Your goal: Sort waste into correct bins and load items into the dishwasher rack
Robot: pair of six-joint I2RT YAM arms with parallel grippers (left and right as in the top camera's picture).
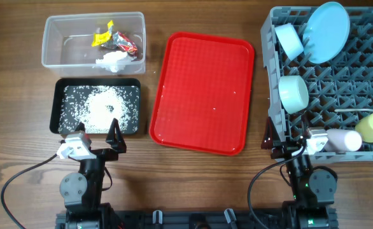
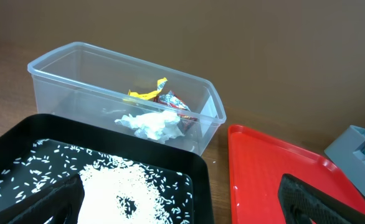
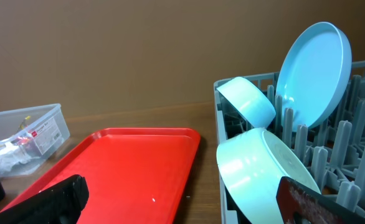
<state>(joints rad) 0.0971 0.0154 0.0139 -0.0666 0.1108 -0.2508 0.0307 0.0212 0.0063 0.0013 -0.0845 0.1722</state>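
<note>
One red tray point(image 1: 202, 92) beside rack point(image 1: 339, 89).

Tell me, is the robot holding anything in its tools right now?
No, nothing is held. The left tool and the right tool are both open and empty.

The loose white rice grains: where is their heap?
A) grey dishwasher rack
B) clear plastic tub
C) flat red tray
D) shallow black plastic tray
D: the loose white rice grains are heaped on the floor of the shallow black plastic tray, seen overhead and from the left wrist.
</note>
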